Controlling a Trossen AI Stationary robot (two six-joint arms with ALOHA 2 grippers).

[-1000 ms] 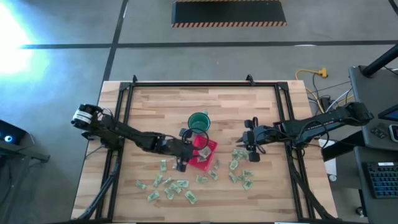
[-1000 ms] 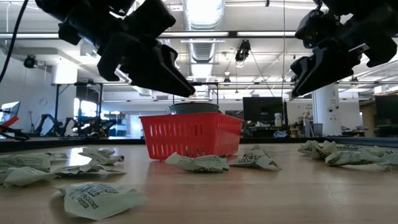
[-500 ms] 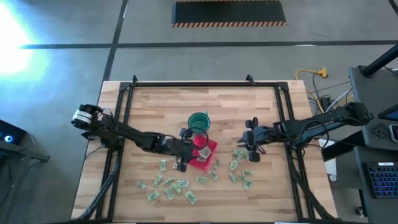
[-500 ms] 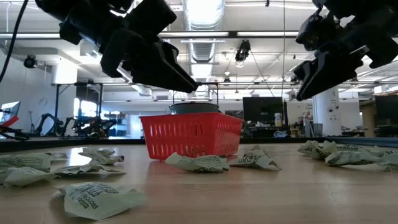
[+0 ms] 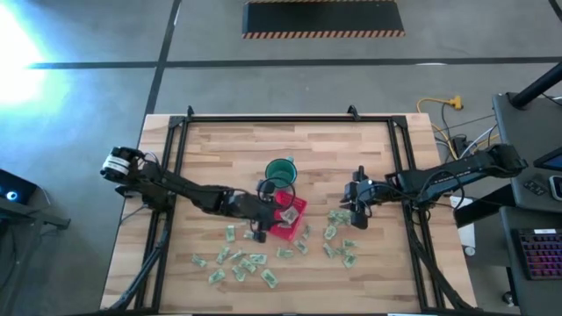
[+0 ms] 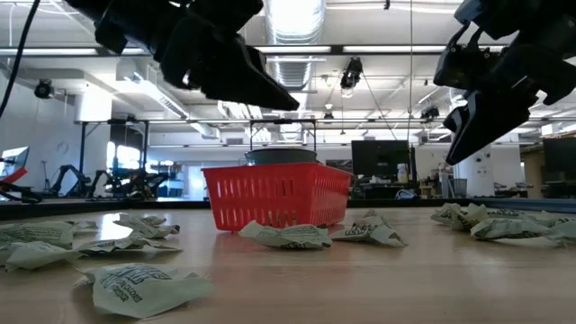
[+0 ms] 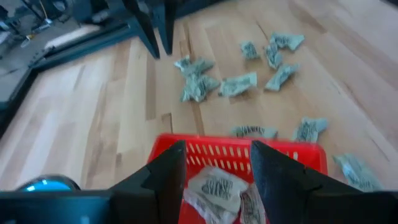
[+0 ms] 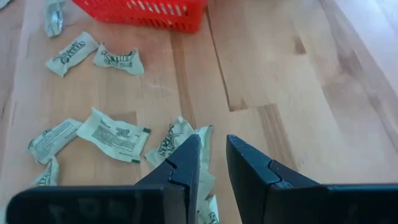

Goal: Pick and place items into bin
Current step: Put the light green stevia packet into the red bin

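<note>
A green container stood beyond the bin (image 5: 287, 216) (mid-table, some items (image 7: 214, 185) inside). Left gripper (image 5: 263, 211) hung spread over its edge; right gripper (image 5: 357, 209), narrowly parted, gripped nothing.

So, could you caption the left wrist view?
Open left gripper above the red bin holding wrapped pieces.
</note>
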